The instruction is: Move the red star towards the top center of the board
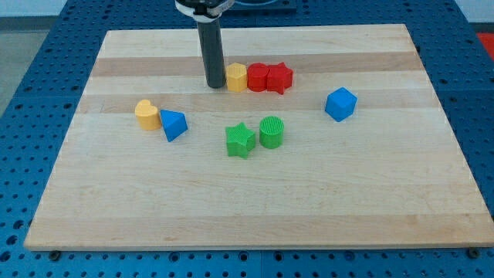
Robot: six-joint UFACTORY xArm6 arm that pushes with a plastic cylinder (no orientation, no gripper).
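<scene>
- Camera view is showing our tip [214, 85] resting on the tabletop [255, 208], just at the view's left of a yellow block [236, 77], touching or nearly touching it.
- We are carrying no claw; the arm is ending in a plain rod, so nothing is opening or clamping.
- Beyond the yellow block, a red block [257, 77] and then the red star [279, 77] are sitting in one tight row, near the top center.
- We are judging the star light, stiff and ready to slide; its points are likely to make it spin, so we are favouring a push on its lower side, between two points.
- Farther out are lying a green star [240, 140], green cylinder [272, 131], blue blocks [173, 124] and a yellow heart-like block [147, 113].
</scene>
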